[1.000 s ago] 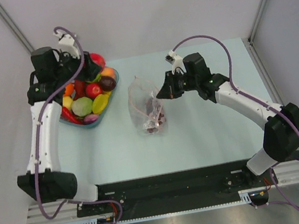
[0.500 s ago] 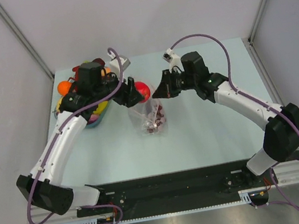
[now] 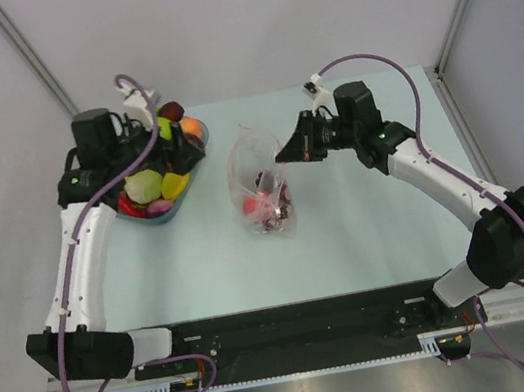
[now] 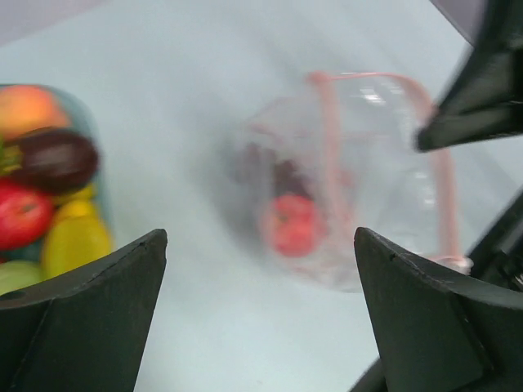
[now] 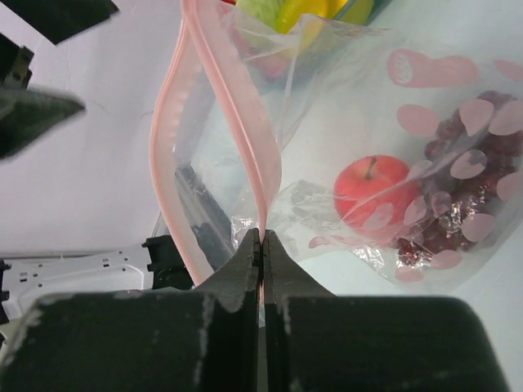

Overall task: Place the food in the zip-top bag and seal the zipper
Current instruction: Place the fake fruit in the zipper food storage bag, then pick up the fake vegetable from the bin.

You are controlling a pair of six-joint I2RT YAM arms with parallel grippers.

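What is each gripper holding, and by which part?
The right gripper pinches the zip-top bag by the zipper strip at its mouth edge. The left gripper is open and holds nothing.

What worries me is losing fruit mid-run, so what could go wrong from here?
1. The right tool pinches one spot of the zipper; the thin strip could slip free and the mouth of the zip-top bag collapse.
2. Only that side is held, so the next fruit from the open left tool might hit the rim and shove the bag.
3. The apple and grapes inside lie loose and could roll out.
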